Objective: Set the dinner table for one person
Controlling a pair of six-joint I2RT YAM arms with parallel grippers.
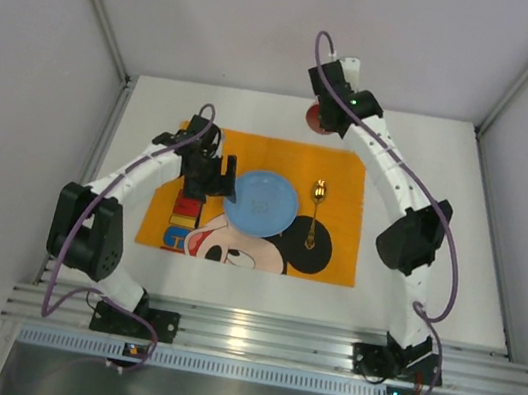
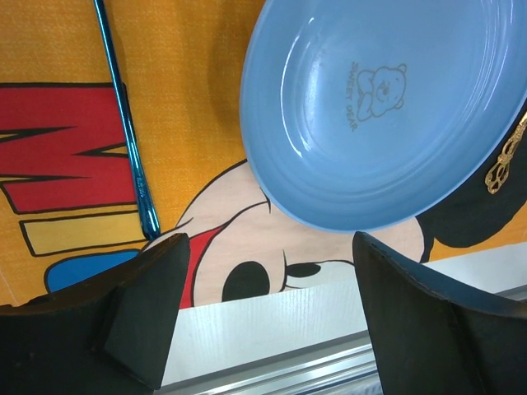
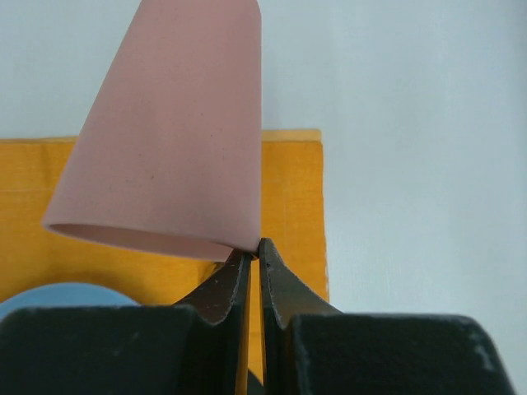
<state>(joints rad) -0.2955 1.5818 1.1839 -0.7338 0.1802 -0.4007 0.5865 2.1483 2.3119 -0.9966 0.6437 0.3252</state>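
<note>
The white dinner table (image 1: 433,155) carries an orange Mickey Mouse placemat (image 1: 349,176). A blue plate (image 1: 261,202) lies in the middle of the mat, with a gold spoon (image 1: 314,216) to its right. My right gripper (image 1: 332,108) is shut on the rim of a pink cup (image 3: 173,140) just beyond the mat's far edge; the cup is tilted. My left gripper (image 2: 263,304) is open and empty, at the plate's (image 2: 379,115) left side. A shiny blue utensil handle (image 2: 123,123) lies on the mat left of the plate.
Silver aluminium rails (image 1: 270,341) run along the table's near edge by the arm bases. Grey walls enclose the table at the left, right and back. The placemat's right edge (image 3: 317,189) and the plate's rim (image 3: 66,295) show under the cup.
</note>
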